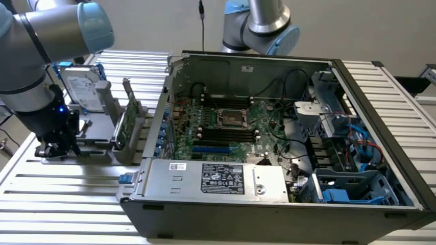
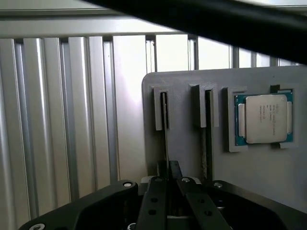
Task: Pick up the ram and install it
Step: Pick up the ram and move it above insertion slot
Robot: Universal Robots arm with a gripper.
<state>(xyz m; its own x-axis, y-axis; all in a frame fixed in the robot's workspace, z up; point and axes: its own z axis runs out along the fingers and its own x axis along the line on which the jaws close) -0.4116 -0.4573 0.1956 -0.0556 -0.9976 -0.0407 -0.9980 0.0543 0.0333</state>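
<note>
The ram [image 2: 164, 120] is a thin dark stick seen edge-on, standing upright in a slot of the grey holder [image 2: 192, 158]. My gripper [image 2: 169, 181] is down over it, its two black fingers [image 2: 154, 196] pressed against the stick's near end from both sides. A second thin stick [image 2: 207, 129] stands in the neighbouring slot, apart from the fingers. In the exterior view my gripper [image 1: 58, 148] sits low on the grey holder [image 1: 95, 140] at the exterior view's left, beside the open computer case [image 1: 381, 153]. Black memory slots [image 1: 228, 133] lie on the green motherboard inside the case.
A processor chip [image 2: 263, 118] rests in a blue-rimmed pocket of the holder. A silver hard drive [image 1: 81, 92] and a taller green card [image 1: 128, 122] stand upright on the holder. A second robot arm [image 1: 262, 25] rises behind the case. The table is slatted metal [image 1: 61, 204].
</note>
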